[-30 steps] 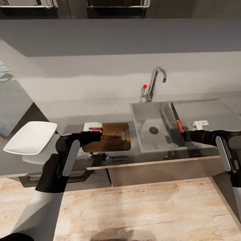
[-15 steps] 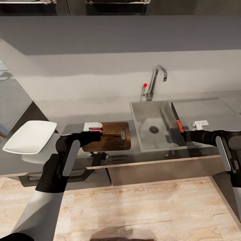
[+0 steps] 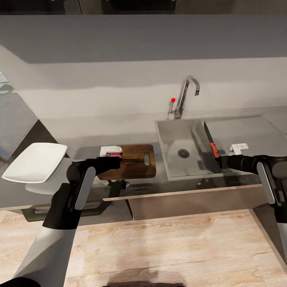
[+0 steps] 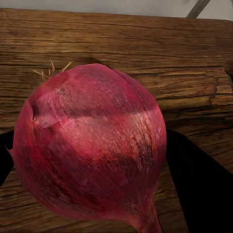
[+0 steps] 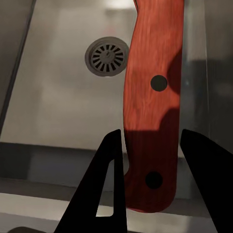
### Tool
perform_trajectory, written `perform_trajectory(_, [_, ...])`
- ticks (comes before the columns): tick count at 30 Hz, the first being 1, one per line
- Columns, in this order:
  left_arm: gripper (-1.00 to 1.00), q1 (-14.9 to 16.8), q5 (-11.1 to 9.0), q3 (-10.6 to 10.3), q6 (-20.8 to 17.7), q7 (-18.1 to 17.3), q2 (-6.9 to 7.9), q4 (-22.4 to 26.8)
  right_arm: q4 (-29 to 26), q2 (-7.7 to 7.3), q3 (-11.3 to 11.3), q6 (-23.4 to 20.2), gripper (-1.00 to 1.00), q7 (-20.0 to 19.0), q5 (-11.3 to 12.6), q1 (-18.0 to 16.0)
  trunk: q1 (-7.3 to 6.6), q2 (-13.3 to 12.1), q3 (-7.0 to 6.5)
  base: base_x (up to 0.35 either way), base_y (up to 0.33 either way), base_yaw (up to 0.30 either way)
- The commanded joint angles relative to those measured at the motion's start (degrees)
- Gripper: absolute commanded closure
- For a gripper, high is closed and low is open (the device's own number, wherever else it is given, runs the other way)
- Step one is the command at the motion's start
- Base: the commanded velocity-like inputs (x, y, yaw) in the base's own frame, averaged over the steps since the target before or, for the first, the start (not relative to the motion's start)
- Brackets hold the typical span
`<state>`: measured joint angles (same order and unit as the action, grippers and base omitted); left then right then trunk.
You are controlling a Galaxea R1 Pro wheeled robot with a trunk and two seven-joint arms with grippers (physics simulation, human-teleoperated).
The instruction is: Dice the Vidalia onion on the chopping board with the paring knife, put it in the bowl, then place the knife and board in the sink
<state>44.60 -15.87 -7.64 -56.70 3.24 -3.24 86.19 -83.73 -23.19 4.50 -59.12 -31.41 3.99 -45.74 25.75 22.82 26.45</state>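
Observation:
My left gripper [image 3: 114, 156] is shut on the pinkish-red Vidalia onion [image 3: 115, 154], held over the left end of the dark wooden chopping board [image 3: 133, 162]. Up close in the left wrist view, the onion [image 4: 92, 150] sits between dark fingers [image 4: 199, 184] with the board's grain [image 4: 121, 43] behind it. My right gripper [image 3: 218, 160] is shut on the paring knife [image 3: 213, 148] by its red-orange handle [image 5: 153, 97], above the sink [image 3: 171, 133] at its right edge, dark blade pointing away. The white bowl [image 3: 36, 161] stands at the countertop's [image 3: 103, 129] left end.
A curved chrome tap [image 3: 185, 93] with a red knob [image 3: 173, 100] rises behind the basin, whose round drain [image 5: 108, 56] lies below the knife. The steel drainboard [image 3: 243, 129] extends to the right. Wooden floor [image 3: 159, 247] lies in front of the cabinets.
The whole picture has drifted a little, so the camera moved slightly. Both arms, the onion, the knife and the board keep their places.

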Motion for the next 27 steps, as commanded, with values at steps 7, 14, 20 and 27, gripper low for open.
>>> perform_trajectory(7, [1.0, 0.05, -0.39, 0.0, -0.25, 0.38, -0.01, -0.22, -0.03, -0.01, 0.02, -0.38, 1.0, 0.12, 0.41, -0.05, 0.03, 0.1, 0.33, 0.0, 0.0, 0.0])
perform_trajectory(14, [1.0, 0.05, -0.39, 0.0, -0.25, 0.38, -0.01, -0.23, -0.03, -0.01, -0.01, -0.38, 1.0, 0.12, 0.41, -0.05, 0.03, 0.1, 0.54, 0.0, 0.0, 0.0])
perform_trajectory(20, [1.0, 0.05, -0.39, 0.0, -0.25, 0.37, -0.01, -0.24, -0.03, -0.01, -0.01, -0.38, 1.0, 0.12, 0.41, -0.05, 0.03, 0.1, 0.55, 0.0, 0.0, 0.0])
perform_trajectory(27, [1.0, 0.05, -0.39, 0.0, -0.25, 0.28, -0.01, -0.23, -0.03, -0.01, -0.01, -0.38, 1.0, 0.12, 0.41, -0.05, 0.03, 0.1, 0.81, 0.0, 0.0, 0.0])
